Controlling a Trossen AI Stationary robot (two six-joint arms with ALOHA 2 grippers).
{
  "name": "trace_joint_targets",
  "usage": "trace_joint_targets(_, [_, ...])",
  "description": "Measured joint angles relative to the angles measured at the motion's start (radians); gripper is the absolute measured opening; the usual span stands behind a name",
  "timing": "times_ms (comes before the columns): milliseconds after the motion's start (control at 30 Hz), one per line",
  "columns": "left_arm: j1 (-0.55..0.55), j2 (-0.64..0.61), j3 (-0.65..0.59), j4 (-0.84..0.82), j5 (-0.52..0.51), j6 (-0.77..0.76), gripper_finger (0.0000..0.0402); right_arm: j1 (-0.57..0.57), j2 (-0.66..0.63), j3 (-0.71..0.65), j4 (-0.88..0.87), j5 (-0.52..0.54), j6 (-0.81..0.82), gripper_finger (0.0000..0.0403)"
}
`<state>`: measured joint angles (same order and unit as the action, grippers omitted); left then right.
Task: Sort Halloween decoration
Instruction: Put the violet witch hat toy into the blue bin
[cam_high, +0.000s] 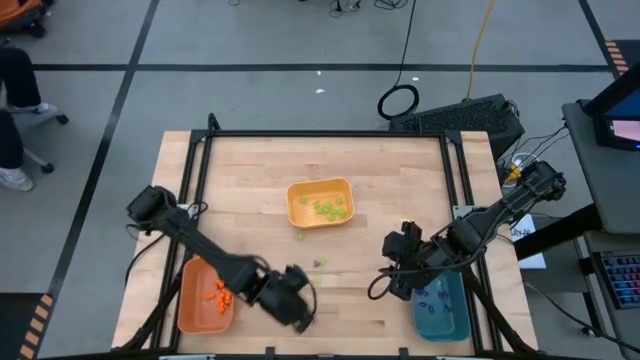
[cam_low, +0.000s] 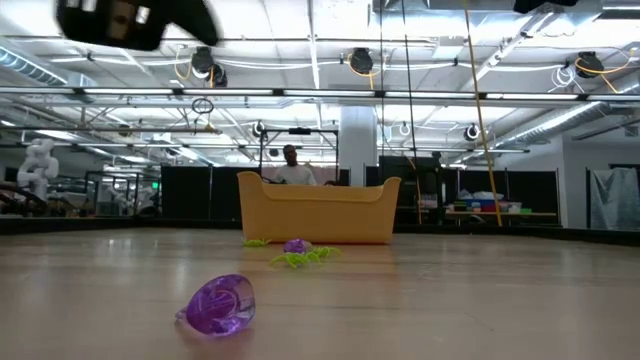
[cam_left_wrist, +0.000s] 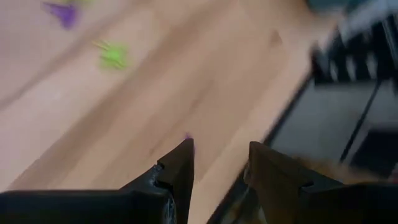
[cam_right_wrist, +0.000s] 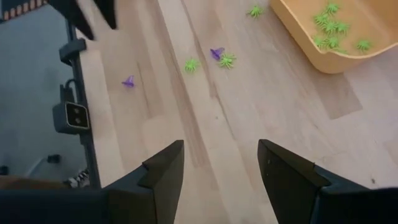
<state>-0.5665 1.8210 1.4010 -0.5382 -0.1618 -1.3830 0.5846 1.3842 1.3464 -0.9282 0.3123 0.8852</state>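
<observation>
Small Halloween decoration pieces lie loose on the wood: a green one (cam_high: 300, 237) and a purple one (cam_high: 320, 262) in the middle, and a purple one (cam_low: 218, 303) close to the low camera. Green pieces lie in the yellow tray (cam_high: 296, 196), orange ones in the orange tray (cam_high: 192, 312), and purple ones in the teal tray (cam_high: 452, 322). My left gripper (cam_high: 297, 308) hangs open near the table's front edge, right of the orange tray. A purple speck (cam_left_wrist: 188, 138) shows just past one fingertip. My right gripper (cam_high: 398, 268) stands open beside the teal tray, with nothing between its fingers (cam_right_wrist: 163, 167).
Black rails (cam_high: 205, 180) run along the table's left, right and far sides. A small camera (cam_right_wrist: 74, 115) sits on the front edge. Bare wood lies between the three trays. A person (cam_low: 290, 160) shows behind the yellow tray, and another sits at the far left (cam_high: 15, 100).
</observation>
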Motion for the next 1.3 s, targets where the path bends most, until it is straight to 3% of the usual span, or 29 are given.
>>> trace_joint_targets(167, [-0.088,0.003,-0.001,0.011,-0.015,0.289,0.0152,0.006,0.0,0.0,-0.028,-0.028,-0.036,0.0192])
trace_joint_targets(400, [-0.133,0.072,0.0,0.146,-0.084,0.901,0.0152,0.006,0.0,0.0,-0.021,-0.027,-0.043,0.0192])
trace_joint_targets(500, [-0.129,0.132,0.0,0.187,-0.068,1.029,0.0152,0.01,0.0,0.0,-0.02,-0.03,-0.027,0.0192])
trace_joint_targets(867, [-0.073,0.269,-0.001,0.222,-0.022,1.077,0.0152,0.087,0.0,0.0,-0.021,-0.025,0.128,0.0192])
trace_joint_targets(1300, [-0.041,0.298,0.0,0.219,0.033,1.085,0.0152,0.124,0.0,0.0,-0.02,-0.023,0.177,0.0192])
